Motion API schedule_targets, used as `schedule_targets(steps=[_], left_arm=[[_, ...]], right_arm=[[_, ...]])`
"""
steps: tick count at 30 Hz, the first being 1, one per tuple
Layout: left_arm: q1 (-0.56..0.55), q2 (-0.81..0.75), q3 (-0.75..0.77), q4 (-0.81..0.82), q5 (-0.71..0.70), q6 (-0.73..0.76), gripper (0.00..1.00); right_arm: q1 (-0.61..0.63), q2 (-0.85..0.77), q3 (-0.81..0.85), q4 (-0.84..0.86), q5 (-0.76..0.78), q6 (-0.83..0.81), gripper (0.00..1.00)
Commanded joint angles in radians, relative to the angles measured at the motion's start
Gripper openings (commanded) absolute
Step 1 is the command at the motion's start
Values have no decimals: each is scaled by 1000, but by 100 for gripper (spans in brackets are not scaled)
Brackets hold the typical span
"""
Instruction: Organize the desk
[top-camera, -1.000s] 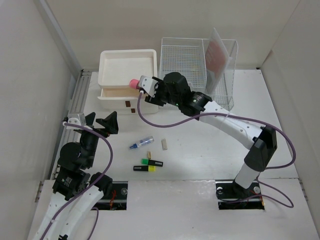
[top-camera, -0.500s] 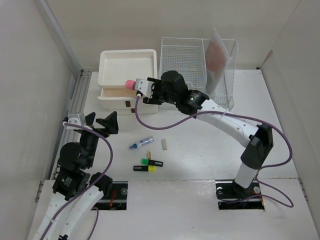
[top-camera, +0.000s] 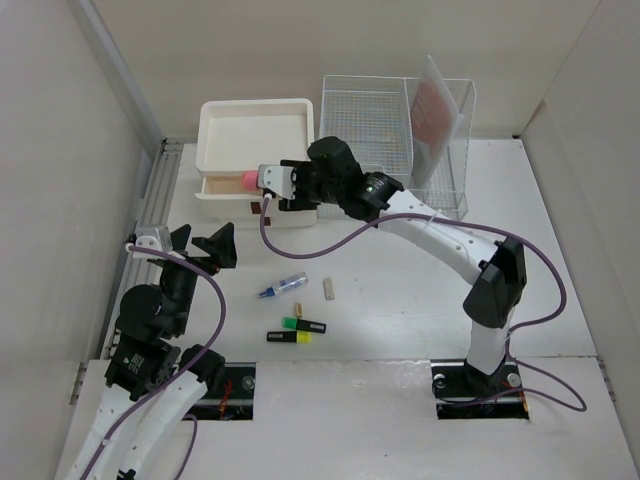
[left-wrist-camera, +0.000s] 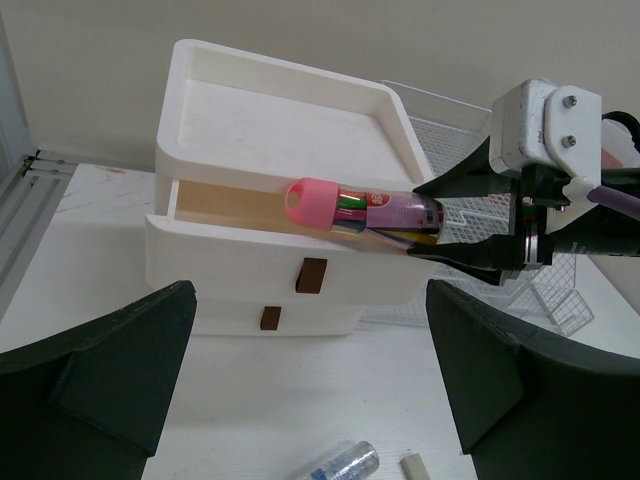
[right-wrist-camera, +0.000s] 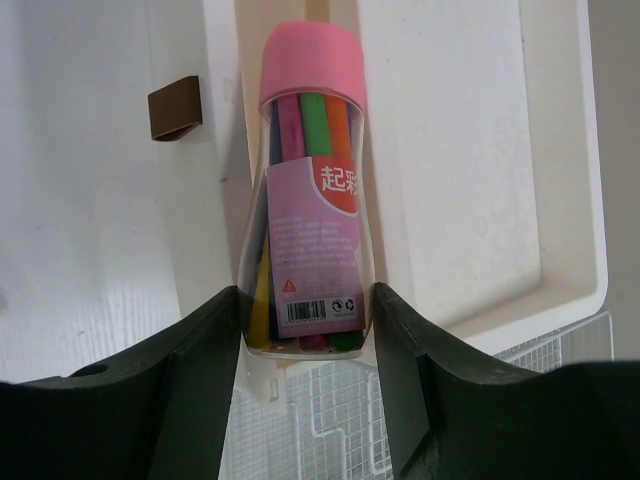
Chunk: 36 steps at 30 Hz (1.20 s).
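My right gripper (top-camera: 268, 184) is shut on a clear tube of coloured pens with a pink cap (right-wrist-camera: 308, 200). It holds the tube lying level over the open top drawer (left-wrist-camera: 225, 205) of the white two-drawer box (top-camera: 255, 135), cap pointing left. The tube also shows in the left wrist view (left-wrist-camera: 350, 210) and the top view (top-camera: 247, 179). My left gripper (top-camera: 203, 244) is open and empty, hovering over the white desk (top-camera: 400, 290) in front of the box. On the desk lie a blue-capped clear tube (top-camera: 282, 286), highlighters (top-camera: 297, 330) and a small beige block (top-camera: 329, 288).
A wire mesh basket (top-camera: 366, 125) and a clear file holder with a reddish sheet (top-camera: 445, 130) stand at the back right. Pale walls enclose the desk on the left, back and right. A metal rail (top-camera: 150, 210) runs along the left edge.
My right gripper has moved left with the pen tube, further over the open top drawer. The left arm has not moved.
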Motion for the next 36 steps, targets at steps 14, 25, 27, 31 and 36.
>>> schedule_targets(steps=[14, 25, 27, 31, 36], left_arm=[[-6, 5, -4, 40, 1, 10, 99], [-6, 5, -4, 40, 1, 10, 99], [-6, 5, -4, 40, 1, 10, 99], [-6, 5, -4, 40, 1, 10, 99], [-6, 5, -4, 40, 1, 10, 99]], right_arm=[[7, -52, 11, 50, -14, 9, 56], [7, -95, -39, 88, -14, 38, 75], [7, -105, -39, 88, -14, 47, 75], [7, -123, -48, 88, -23, 66, 77], [7, -187, -68, 106, -71, 161, 70]])
